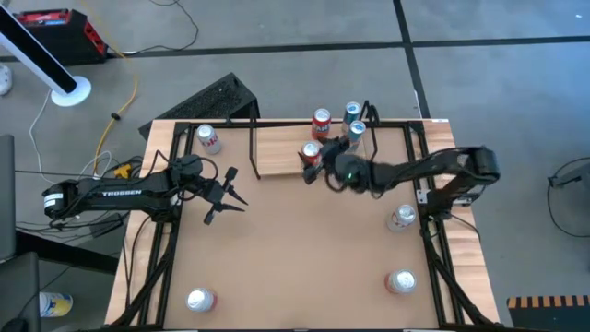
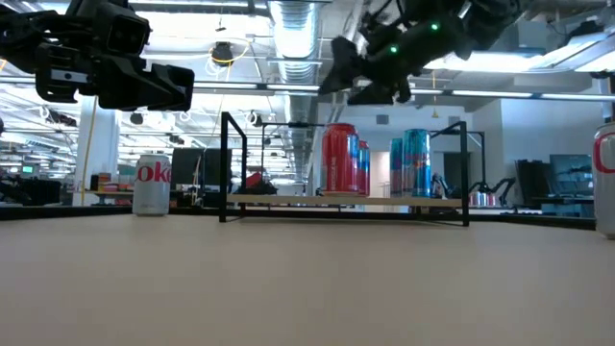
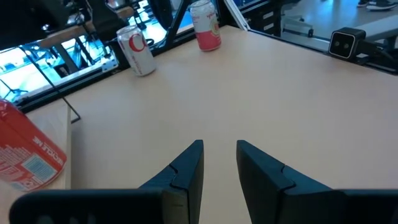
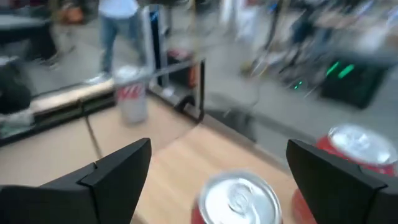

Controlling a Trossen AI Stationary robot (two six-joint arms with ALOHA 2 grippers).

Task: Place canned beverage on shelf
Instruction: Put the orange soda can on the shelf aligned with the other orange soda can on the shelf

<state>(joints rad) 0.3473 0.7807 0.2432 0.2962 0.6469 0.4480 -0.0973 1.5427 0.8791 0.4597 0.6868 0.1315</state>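
Brown tabletop (image 1: 304, 249) fills the middle of the high view, with grey floor all around it. At 12 o'clock on the tabletop lies the shelf (image 1: 277, 148), a light wood plank with thin black rods at its ends.

From above, four cans show on or by the shelf's right part: two red cans (image 1: 321, 122) and two blue cans (image 1: 352, 112). The low view shows them standing upright on the plank (image 2: 346, 200), red ones (image 2: 338, 159) to the left of blue ones (image 2: 415, 161). Only the low view shows the big room with ceiling lights behind.

The right jaws (image 1: 323, 171) hang over the nearer red can (image 1: 311, 153), at about 1 o'clock from the tabletop's middle. In the right wrist view the two dark fingers (image 4: 118, 171) are wide apart, and the silver top of that red can (image 4: 235, 198) sits between them, lower down and not touched. In the low view the jaws (image 2: 360, 72) are above the can tops. The right arm reaches in from 3 o'clock, bent at the elbow.

The left jaws (image 1: 226, 195) wait at 9 o'clock, above bare tabletop, well apart from the shelf. Its fingers (image 3: 186, 171) are a little apart and hold nothing. The left arm lies stretched out from the left edge.

Silver cans (image 1: 207, 138) stand loose near the tabletop's corners.
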